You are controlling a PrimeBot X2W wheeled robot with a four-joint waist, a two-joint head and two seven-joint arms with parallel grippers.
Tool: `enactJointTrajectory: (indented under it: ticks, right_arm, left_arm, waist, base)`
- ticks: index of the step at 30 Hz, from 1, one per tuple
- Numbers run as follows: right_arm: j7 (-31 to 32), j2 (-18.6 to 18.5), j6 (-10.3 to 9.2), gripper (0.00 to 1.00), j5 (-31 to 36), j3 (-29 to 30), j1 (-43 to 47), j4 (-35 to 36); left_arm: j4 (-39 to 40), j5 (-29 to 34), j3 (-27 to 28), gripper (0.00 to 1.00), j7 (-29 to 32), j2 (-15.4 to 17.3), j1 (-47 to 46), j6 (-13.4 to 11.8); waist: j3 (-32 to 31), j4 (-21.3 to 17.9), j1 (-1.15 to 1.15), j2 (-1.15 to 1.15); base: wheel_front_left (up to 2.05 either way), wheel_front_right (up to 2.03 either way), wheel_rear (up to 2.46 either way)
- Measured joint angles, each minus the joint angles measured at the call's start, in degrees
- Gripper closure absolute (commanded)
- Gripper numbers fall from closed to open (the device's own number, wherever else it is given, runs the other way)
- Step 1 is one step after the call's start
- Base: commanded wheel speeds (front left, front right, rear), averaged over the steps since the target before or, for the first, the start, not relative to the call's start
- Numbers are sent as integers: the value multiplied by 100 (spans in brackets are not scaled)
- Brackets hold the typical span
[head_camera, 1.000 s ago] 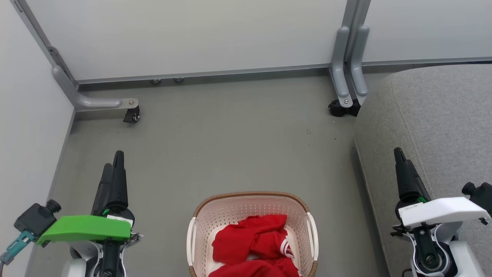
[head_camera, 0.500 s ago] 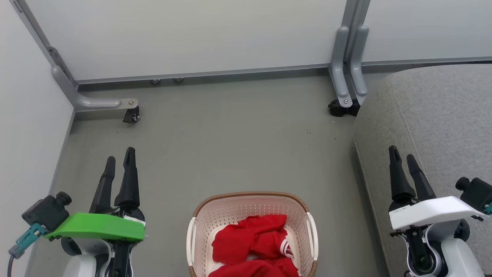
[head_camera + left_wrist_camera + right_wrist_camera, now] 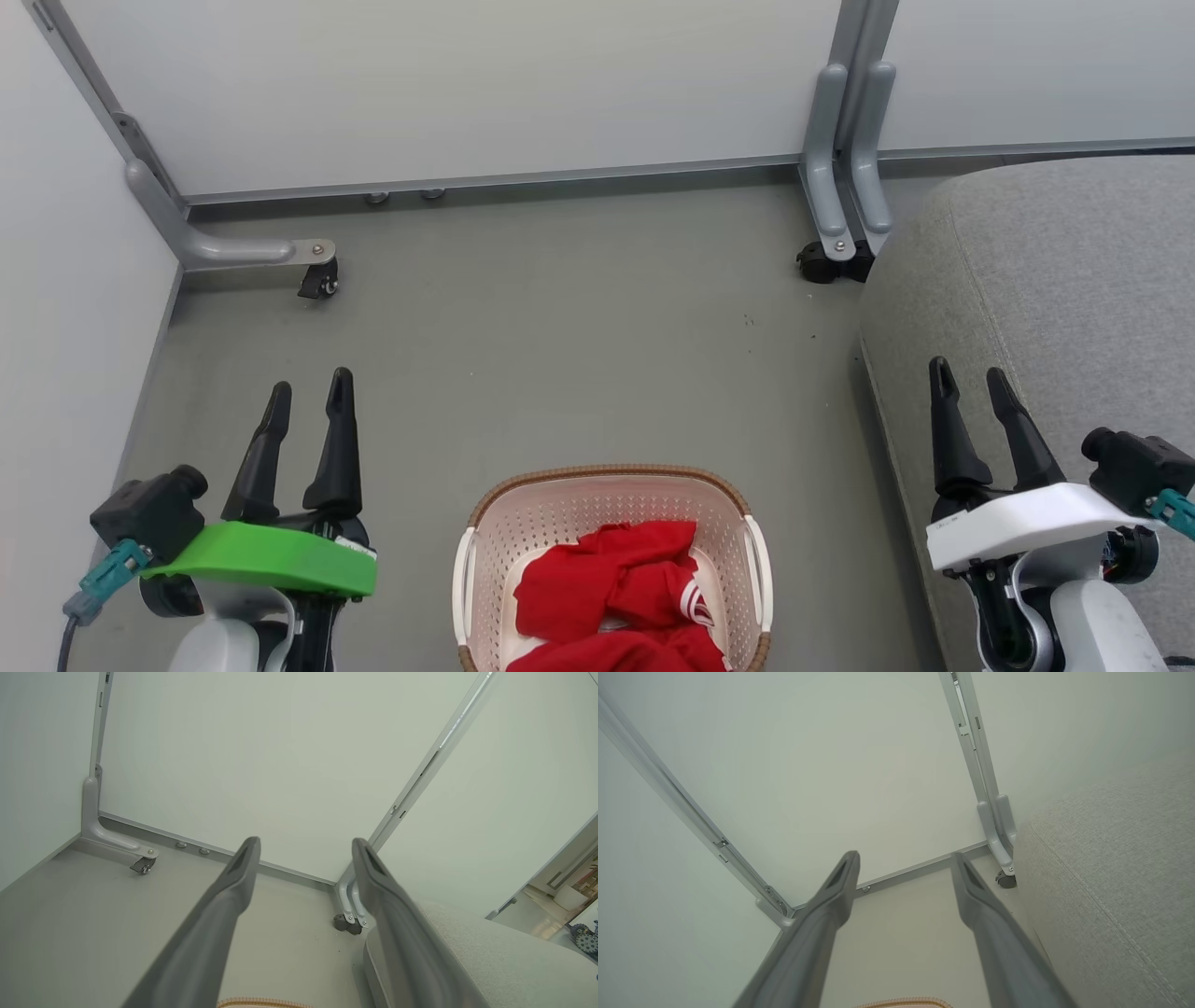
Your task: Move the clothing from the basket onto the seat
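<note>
Bright red clothing (image 3: 616, 597) with white stripe trim lies crumpled in the cream perforated basket (image 3: 560, 509), which stands on the floor at the bottom middle of the head view. A sliver of the basket's brown rim (image 3: 261, 1003) (image 3: 901, 1003) shows at the bottom of both wrist views. The grey upholstered seat (image 3: 1064, 280) (image 3: 495, 961) (image 3: 1111, 868) fills the right side. My left gripper (image 3: 310, 387) (image 3: 306, 842) hangs open to the left of the basket, holding nothing. Over the seat's near edge my right gripper (image 3: 966, 371) (image 3: 906, 856) is open too.
Pale partition panels (image 3: 467, 84) close off the back and left. Their grey feet end in castors (image 3: 320, 278) (image 3: 834, 264) on the floor. Grey floor (image 3: 560, 327) stretches between the basket and the panels.
Both wrists have turned, so each pair of fingers now shows side by side and spread. The left gripper shifted right toward the basket, the right one slightly left. Basket and clothing unmoved.
</note>
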State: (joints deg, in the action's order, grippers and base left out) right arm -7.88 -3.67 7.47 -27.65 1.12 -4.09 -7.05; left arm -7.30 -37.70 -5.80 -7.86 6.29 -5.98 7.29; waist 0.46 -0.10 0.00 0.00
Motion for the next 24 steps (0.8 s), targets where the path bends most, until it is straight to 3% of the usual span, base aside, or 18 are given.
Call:
enactJointTrajectory:
  ticks: [24]
  right_arm:
    - [-333, 42, 1, 0, 1437, -140, 32, -225]
  left_arm:
    - [-516, 1392, -48, 0, -338, 12, 5, 1]
  waist:
    - [4, 7, 0, 0]
  base:
    - [0, 0, 0]
